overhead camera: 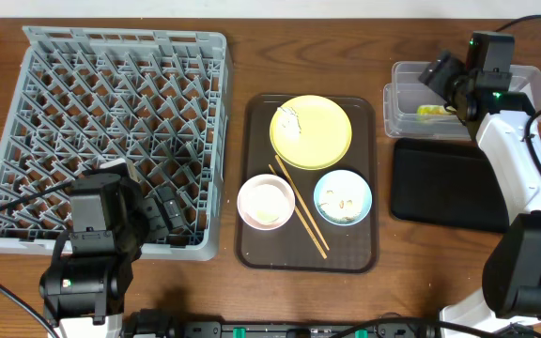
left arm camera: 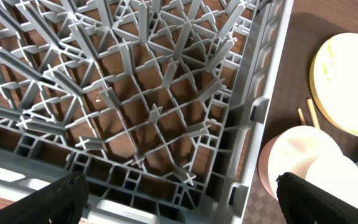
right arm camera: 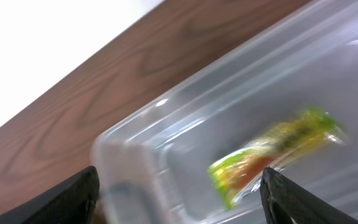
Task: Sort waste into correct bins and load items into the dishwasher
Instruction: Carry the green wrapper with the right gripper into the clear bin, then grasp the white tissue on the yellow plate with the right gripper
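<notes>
The green-and-orange snack wrapper (overhead camera: 429, 110) lies in the clear tub (overhead camera: 402, 103); it shows blurred in the right wrist view (right arm camera: 272, 152). My right gripper (overhead camera: 437, 77) hovers open and empty over that tub (right arm camera: 142, 143). The yellow plate (overhead camera: 312, 131) holds a crumpled white tissue (overhead camera: 290, 119). The pink bowl (overhead camera: 266, 203), the blue bowl (overhead camera: 343, 198) with food scraps, and two chopsticks (overhead camera: 301, 212) lie on the brown tray (overhead camera: 252, 246). My left gripper (overhead camera: 158, 211) is open and empty over the grey dish rack's (overhead camera: 111, 122) front right corner (left arm camera: 253, 124). The black tray (overhead camera: 440, 183) sits below the tub.
The brown serving tray stands between the rack and the bins. The pink bowl (left arm camera: 291, 152) and the plate (left arm camera: 347, 81) show at the right edge of the left wrist view. The right arm's white links (overhead camera: 524, 178) reach over the black tray.
</notes>
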You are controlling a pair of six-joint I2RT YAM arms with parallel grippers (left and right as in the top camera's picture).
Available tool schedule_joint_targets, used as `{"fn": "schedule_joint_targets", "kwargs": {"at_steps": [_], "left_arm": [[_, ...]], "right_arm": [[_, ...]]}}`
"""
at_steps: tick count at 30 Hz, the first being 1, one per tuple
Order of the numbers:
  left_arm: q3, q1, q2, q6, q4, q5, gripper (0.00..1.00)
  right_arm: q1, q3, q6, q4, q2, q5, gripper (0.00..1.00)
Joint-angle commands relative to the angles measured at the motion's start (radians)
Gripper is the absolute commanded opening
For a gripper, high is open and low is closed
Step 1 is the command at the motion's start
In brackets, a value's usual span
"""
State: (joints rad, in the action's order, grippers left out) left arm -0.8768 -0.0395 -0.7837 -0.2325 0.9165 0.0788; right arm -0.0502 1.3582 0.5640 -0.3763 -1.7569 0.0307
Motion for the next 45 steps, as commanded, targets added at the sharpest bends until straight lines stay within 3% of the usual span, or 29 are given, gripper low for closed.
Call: {"fn": "schedule_joint_targets", "kwargs": {"at_steps": [1, 4, 8, 15, 21, 27, 32, 39, 43, 45], "left_arm": [[-0.019, -0.006, 0.001, -0.002, 0.003, -0.009, 0.98], [-0.019, -0.006, 0.001, -0.002, 0.003, -0.009, 0.98], [-0.019, -0.006, 0.001, -0.002, 0.003, -0.009, 0.98], [-0.019, -0.006, 0.001, -0.002, 0.003, -0.009, 0.98], [-0.019, -0.006, 0.001, -0.002, 0.007, -0.009, 0.98], [-0.019, -0.006, 0.001, -0.002, 0.011, -0.009, 0.98], [-0.019, -0.006, 0.001, -0.002, 0.011, -0.009, 0.98], [-0.019, -0.006, 0.001, -0.002, 0.015, -0.009, 0.98], [-0.019, -0.006, 0.001, -0.002, 0.015, -0.009, 0.98], [-0.019, -0.006, 0.001, -0.002, 0.018, -0.009, 0.98]], "right_arm": [[0.039, 0.001, -0.12, 0.007, 0.033, 0.235, 0.81], [0.12, 0.0, -0.278, 0.002, 0.028, 0.311, 0.83], [0.254, 0.0, -0.473, 0.0, 0.0, 0.267, 0.85], [0.44, 0.0, -0.476, 0.057, -0.109, 0.087, 0.89], [0.526, 0.0, -0.46, 0.114, -0.214, 0.064, 0.78], [0.568, 0.0, -0.349, 0.135, -0.298, -0.019, 0.75], [0.581, 0.0, -0.304, 0.145, -0.345, -0.019, 0.64], [0.578, 0.001, -0.28, 0.145, -0.338, -0.02, 0.18], [0.558, 0.002, -0.279, 0.134, -0.278, -0.036, 0.01], [0.541, 0.002, -0.279, 0.109, -0.232, -0.078, 0.01]]}}
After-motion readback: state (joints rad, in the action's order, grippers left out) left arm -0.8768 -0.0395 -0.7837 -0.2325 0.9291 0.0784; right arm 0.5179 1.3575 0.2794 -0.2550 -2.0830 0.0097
